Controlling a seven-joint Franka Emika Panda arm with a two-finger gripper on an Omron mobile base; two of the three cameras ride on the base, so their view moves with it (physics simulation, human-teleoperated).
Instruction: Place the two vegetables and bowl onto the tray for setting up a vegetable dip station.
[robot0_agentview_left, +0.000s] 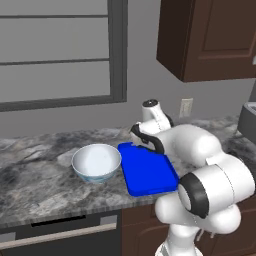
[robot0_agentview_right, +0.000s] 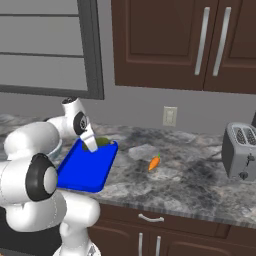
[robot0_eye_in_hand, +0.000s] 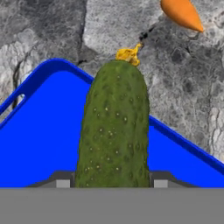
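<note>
I've got the gripper (robot0_eye_in_hand: 112, 183) clamped on cucumber (robot0_eye_in_hand: 114, 127), tray (robot0_eye_in_hand: 43, 144) right under it for drop; carrot (robot0_eye_in_hand: 180, 14) ahead.

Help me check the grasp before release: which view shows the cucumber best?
The hand view: the cucumber stands large between the gripper's fingertips, over the blue tray. The right base view gives a small green sliver at the tray's far edge, partly behind the gripper. In the left base view the arm blocks it.

The white arm (robot0_agentview_left: 200, 165) folds forward and low from its base, elbow bent. Its gripper (robot0_agentview_right: 90, 145) points down, jaws apparently closed on the cucumber (robot0_eye_in_hand: 113, 127) between the fingertips (robot0_eye_in_hand: 62, 183).
</note>
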